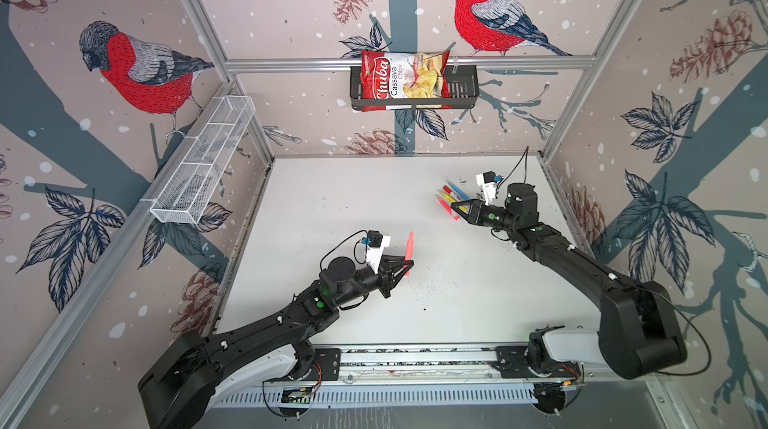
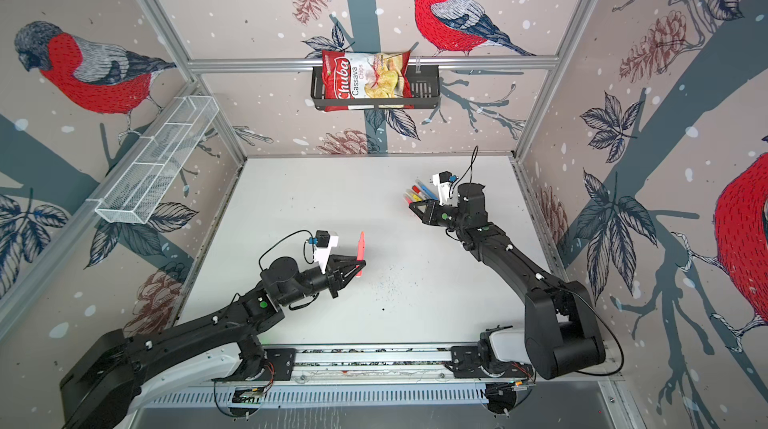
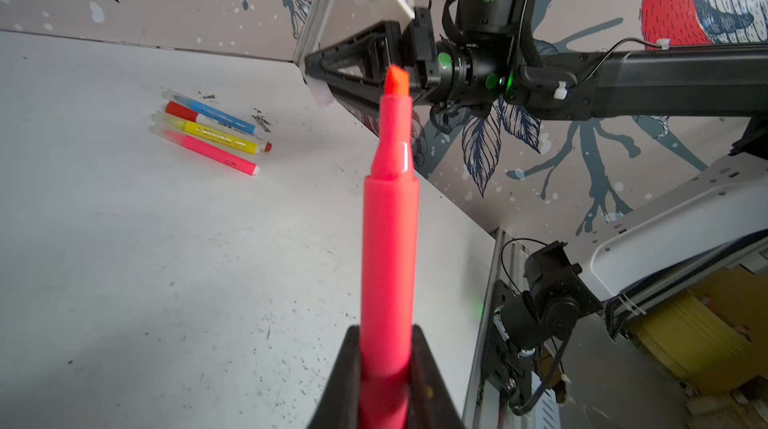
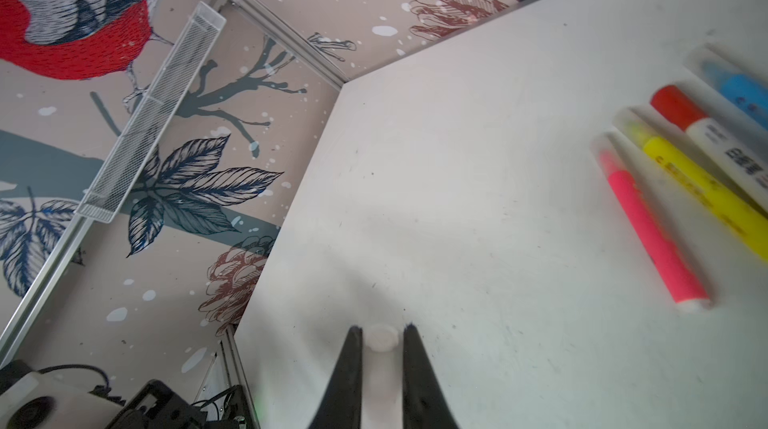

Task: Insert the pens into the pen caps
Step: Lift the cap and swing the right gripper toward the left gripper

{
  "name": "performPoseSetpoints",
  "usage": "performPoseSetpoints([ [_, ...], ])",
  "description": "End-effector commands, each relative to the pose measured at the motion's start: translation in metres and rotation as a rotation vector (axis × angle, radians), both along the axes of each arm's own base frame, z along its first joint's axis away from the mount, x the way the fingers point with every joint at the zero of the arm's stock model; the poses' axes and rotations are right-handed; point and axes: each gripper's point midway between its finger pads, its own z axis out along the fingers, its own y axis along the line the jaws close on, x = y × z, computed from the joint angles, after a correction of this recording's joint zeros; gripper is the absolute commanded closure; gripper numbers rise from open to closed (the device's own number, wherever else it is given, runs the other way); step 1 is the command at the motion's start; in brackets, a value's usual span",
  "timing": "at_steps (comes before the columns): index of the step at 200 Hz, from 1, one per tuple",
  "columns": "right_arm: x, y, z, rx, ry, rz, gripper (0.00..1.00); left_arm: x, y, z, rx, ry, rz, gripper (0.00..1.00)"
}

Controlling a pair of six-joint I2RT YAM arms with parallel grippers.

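Neon pink-red plastic marker pen (image 3: 388,240), chisel tip bare, is clamped in the closed left gripper (image 3: 386,333) over the white tabletop (image 3: 124,260). Opposite, the right gripper (image 4: 382,328) pinches what looks like a translucent whitish cap (image 4: 381,341), though it is blurred. Four capped pens (image 3: 208,131) lie side by side nearby. This looks like the final capping. Next, the tip must line up with the cap's mouth, then press in.

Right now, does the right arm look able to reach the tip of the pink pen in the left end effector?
Probably yes. The pink pen juts from the left end effector with its tip bare, and only open table lies between it and the right end effector, which grips a whitish cap.
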Motion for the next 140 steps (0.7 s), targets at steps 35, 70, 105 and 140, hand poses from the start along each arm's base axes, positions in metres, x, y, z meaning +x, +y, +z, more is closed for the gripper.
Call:
performPoseSetpoints([
  [35,-0.037,0.024,0.081,0.249,-0.227,0.092,0.92,-0.007,-0.027,0.023,-0.089,-0.04,-0.051,1.0],
  [70,-0.058,0.04,0.104,0.288,-0.293,0.154,0.92,-0.009,-0.04,0.021,-0.11,-0.022,-0.084,1.0],
  [105,-0.071,0.051,0.109,0.304,-0.317,0.19,0.93,-0.009,-0.046,0.023,-0.128,-0.017,-0.098,1.0],
  [140,-0.082,0.059,0.112,0.317,-0.33,0.218,0.93,-0.01,-0.049,0.028,-0.132,-0.024,-0.107,1.0],
])
